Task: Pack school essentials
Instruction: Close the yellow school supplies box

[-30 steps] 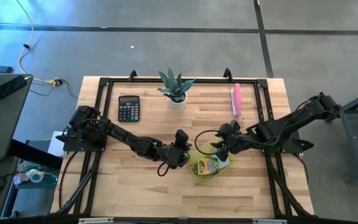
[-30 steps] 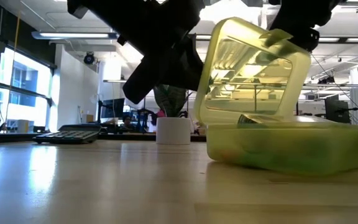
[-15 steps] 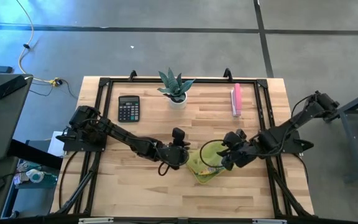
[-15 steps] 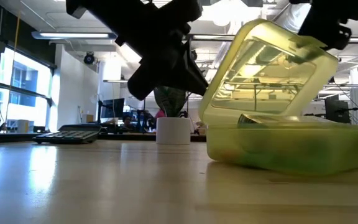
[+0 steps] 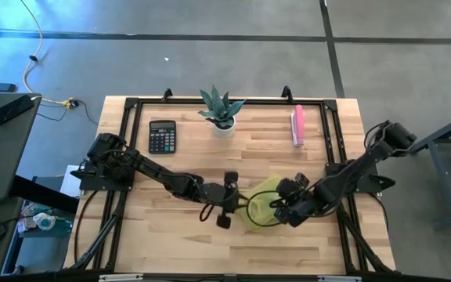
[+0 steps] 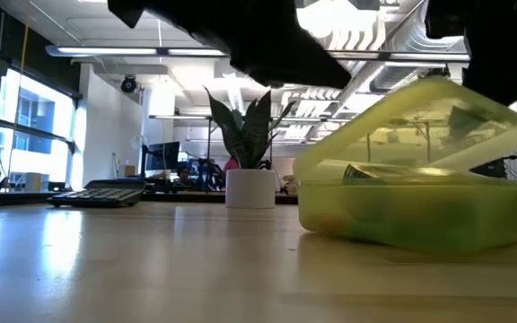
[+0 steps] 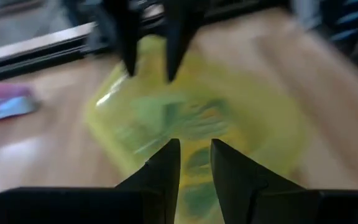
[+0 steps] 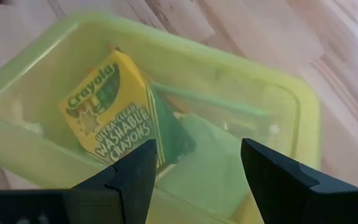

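A yellow-green see-through box [image 5: 261, 210] stands on the table near its middle. Its lid [image 6: 420, 126] is tilted low over it and stays a little raised on one side. Through the lid I see the yellow crayon box [image 8: 110, 112] and a thin green pen [image 8: 210, 99] inside. My right gripper [image 5: 282, 213] is open over the lid, coming from the table's right. My left gripper [image 5: 232, 205] hovers just left of the box, its fingers [image 7: 166, 165] a narrow gap apart with nothing between them. My right gripper seems to rest its open fingers on the lid's top near the raised edge [image 6: 501, 97], slanting down from the right. The lid lies tilted under them, its lower edge on the box, which stands on the table. The exact place of touch is hidden by the gripper.
A black calculator [image 5: 162, 135] lies at the far left. A potted plant [image 5: 222, 110] stands at the far middle and a long pink bar [image 5: 298, 125] lies at the far right. Bare wood stretches along the near edge.
My right gripper has gone down and toward the table's near edge. The lid has swung with it from nearly upright to almost flat over the box. My left gripper has rolled about its wrist while staying beside the box's left side.
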Action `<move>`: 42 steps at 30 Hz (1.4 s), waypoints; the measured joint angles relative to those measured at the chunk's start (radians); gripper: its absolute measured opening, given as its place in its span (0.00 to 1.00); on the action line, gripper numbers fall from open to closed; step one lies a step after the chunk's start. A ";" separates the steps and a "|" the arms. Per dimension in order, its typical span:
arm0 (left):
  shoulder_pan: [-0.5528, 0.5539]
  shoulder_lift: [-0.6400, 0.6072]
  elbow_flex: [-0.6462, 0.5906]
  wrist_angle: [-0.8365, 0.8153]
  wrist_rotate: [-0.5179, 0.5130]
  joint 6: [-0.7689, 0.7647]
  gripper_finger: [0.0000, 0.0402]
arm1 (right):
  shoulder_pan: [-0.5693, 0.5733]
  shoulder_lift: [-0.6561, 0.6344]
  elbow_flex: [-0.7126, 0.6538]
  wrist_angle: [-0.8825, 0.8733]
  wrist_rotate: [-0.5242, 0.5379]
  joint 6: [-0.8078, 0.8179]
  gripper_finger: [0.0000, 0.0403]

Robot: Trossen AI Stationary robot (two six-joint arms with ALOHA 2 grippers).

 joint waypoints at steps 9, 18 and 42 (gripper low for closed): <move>-0.022 0.000 0.000 0.031 0.118 -0.062 0.20 | 0.019 0.031 0.000 0.000 -0.015 0.047 0.56; -0.024 0.103 0.000 0.121 0.116 -0.080 0.20 | 0.019 0.031 0.000 0.000 -0.026 0.053 0.56; 0.047 0.125 0.003 -0.032 0.114 -0.117 0.20 | 0.019 0.031 0.000 0.008 -0.028 0.109 0.56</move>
